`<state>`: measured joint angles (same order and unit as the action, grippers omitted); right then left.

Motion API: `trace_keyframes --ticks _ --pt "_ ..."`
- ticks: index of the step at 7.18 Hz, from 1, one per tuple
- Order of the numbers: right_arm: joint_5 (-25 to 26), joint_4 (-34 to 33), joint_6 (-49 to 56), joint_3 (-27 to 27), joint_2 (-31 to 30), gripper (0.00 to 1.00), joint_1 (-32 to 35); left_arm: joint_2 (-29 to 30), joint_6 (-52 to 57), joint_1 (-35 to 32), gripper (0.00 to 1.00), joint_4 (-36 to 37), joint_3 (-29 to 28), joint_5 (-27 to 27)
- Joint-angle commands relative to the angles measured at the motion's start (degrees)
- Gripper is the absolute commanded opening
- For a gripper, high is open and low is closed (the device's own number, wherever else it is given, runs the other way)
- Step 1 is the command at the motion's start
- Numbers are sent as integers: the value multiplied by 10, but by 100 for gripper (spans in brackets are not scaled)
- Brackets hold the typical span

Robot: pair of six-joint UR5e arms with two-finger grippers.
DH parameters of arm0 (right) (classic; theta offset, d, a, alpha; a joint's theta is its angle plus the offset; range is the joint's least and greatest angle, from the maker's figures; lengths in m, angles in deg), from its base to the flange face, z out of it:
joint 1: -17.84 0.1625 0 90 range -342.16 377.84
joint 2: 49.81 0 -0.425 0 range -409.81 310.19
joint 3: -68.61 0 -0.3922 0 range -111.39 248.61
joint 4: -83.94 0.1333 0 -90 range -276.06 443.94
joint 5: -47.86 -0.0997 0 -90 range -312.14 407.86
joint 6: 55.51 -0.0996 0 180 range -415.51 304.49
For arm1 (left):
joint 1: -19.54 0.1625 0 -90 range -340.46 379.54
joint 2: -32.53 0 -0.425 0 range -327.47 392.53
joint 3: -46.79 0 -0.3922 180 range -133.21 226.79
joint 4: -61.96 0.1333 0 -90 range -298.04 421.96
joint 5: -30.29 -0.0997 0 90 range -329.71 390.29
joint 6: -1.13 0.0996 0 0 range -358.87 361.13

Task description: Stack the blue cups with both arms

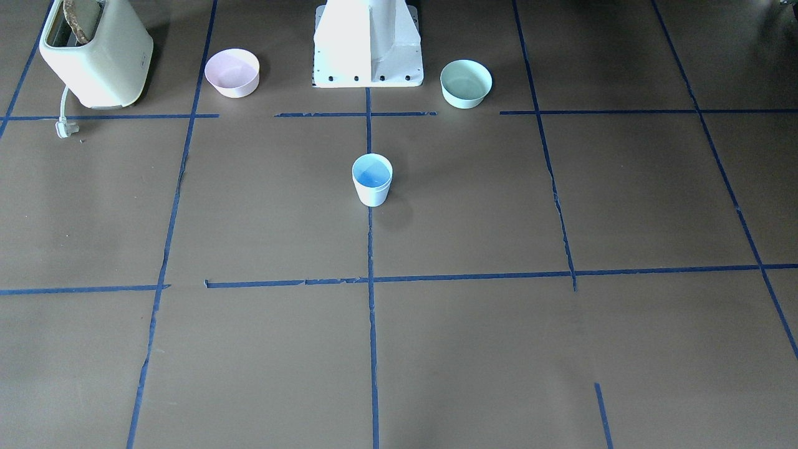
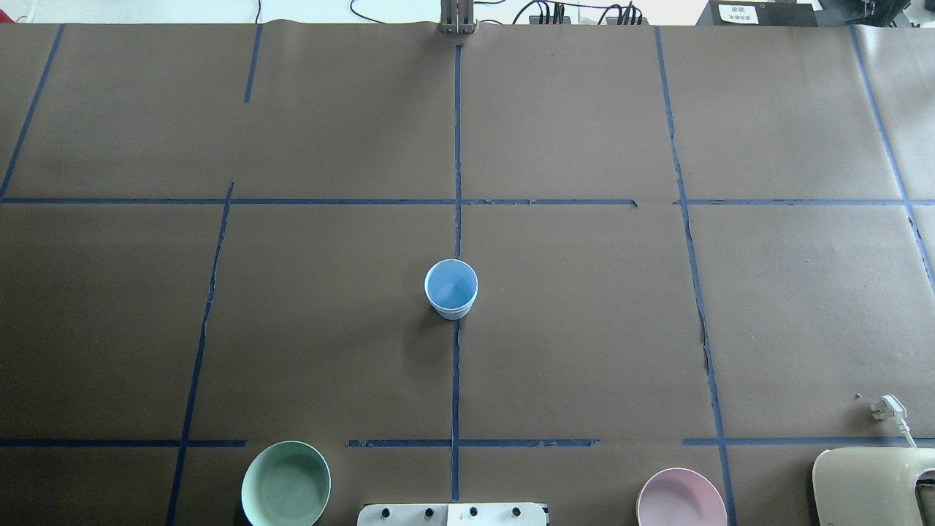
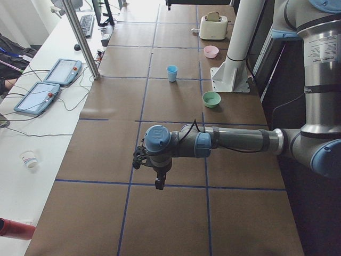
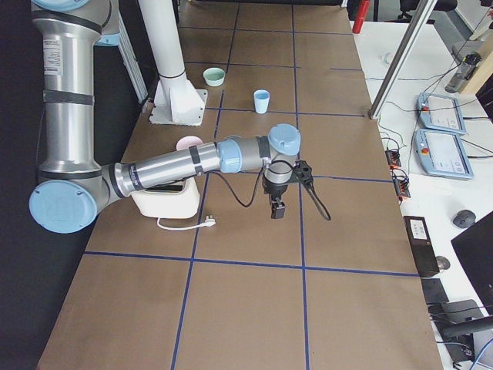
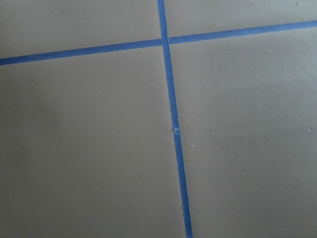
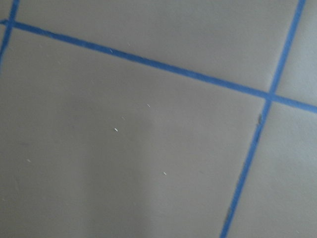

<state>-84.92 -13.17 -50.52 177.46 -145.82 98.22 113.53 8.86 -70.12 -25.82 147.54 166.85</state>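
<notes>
A single pale blue cup shape (image 1: 372, 179) stands upright on the centre tape line in front of the pedestal. It also shows in the overhead view (image 2: 451, 288). I cannot tell whether it is one cup or two nested; no separate second cup is in view. My left gripper (image 3: 158, 184) hangs over the table far from the cup, seen only in the exterior left view. My right gripper (image 4: 277, 210) hangs likewise, seen in the exterior right view and at the top edge of the exterior left view. I cannot tell if either is open or shut. Both wrist views show only brown paper and blue tape.
A pink bowl (image 1: 232, 73) and a mint-green bowl (image 1: 466, 83) flank the white pedestal (image 1: 368, 43). A cream toaster (image 1: 96, 53) with its plug (image 1: 64, 128) stands on the robot's right side. Tablets and cables lie along the far table edge (image 3: 61, 72).
</notes>
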Motion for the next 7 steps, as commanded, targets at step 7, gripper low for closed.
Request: trace_keyframes --ticks 7 --pt "-5 0 77 0 -93 100 69 -14 -2 -1 100 0 -3 -8"
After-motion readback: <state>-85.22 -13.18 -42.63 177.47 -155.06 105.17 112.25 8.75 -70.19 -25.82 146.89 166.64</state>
